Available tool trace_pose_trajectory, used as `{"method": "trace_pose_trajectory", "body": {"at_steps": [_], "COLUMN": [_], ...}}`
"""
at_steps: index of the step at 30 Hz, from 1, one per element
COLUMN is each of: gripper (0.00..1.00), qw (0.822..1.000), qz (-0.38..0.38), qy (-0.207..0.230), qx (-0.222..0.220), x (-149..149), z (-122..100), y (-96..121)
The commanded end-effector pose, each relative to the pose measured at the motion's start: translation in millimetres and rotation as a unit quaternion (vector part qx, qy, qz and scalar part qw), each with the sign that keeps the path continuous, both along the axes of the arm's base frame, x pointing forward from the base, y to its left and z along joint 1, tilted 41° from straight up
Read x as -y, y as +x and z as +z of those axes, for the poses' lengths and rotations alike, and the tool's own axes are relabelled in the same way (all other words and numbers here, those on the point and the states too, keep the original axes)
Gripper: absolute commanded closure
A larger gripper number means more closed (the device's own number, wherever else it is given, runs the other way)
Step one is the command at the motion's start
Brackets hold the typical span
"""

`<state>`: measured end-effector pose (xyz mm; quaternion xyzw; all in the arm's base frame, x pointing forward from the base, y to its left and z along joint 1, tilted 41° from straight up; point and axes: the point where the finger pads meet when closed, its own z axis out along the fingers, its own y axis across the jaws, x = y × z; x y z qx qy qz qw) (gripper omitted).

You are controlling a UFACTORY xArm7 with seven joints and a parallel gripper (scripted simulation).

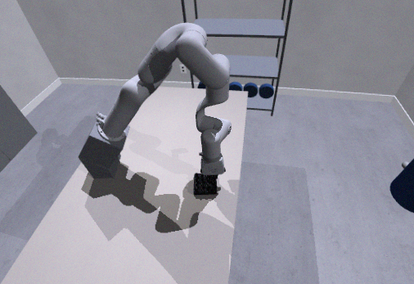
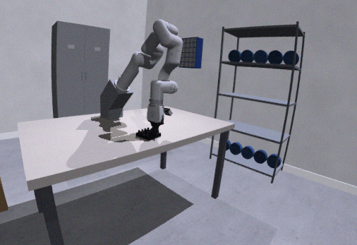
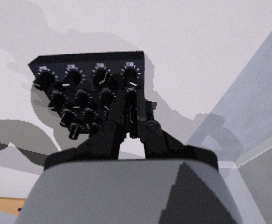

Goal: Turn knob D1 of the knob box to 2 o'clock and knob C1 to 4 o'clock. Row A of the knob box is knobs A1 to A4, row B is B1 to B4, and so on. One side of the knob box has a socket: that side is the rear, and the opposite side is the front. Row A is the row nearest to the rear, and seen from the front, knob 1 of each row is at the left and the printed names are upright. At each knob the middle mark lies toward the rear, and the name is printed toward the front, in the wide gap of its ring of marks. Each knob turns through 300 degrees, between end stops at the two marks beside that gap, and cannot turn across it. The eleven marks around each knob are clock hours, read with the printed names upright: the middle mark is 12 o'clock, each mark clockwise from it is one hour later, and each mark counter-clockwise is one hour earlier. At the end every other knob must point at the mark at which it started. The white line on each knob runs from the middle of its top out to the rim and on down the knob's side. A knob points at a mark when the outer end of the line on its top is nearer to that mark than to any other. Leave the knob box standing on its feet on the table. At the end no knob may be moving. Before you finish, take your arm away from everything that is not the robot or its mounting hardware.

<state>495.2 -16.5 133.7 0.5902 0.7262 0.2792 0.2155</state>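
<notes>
The black knob box [image 1: 205, 183] stands on the white table near its right edge; it also shows in the exterior view [image 2: 148, 133] and in the wrist view [image 3: 87, 95]. My gripper [image 1: 212, 174] [image 2: 155, 129] points straight down onto the box's far end. In the wrist view the two dark fingers are closed around one knob [image 3: 131, 102]. That knob is at the right end of the second row from the box's far edge. Its white line shows between the fingers. The printed names are too small to read.
The arm's grey base block [image 1: 100, 153] sits on the table to the left. A metal shelf with blue rolls [image 1: 241, 34] stands behind the table. The table's right edge [image 1: 239, 169] runs close beside the box. A grey cabinet [image 2: 79, 68] stands at the wall.
</notes>
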Motion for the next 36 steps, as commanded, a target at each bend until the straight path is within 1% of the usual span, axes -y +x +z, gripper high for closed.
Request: {"method": "trace_pose_trajectory", "body": {"at_steps": [1, 15, 25, 36], "gripper": [0.92, 0.92, 0.92, 0.92], "qw": [1.0, 1.0, 1.0, 0.997], "qz": [-0.001, -0.002, -0.013, -0.055], "qy": [0.0, 0.001, 0.01, 0.046], "qx": [0.001, 0.001, -0.001, -0.01], "x": [0.5, 0.5, 0.5, 0.5], "z": [1.1, 1.1, 1.1, 1.1], "y": [0.5, 0.5, 0.5, 0.5]}}
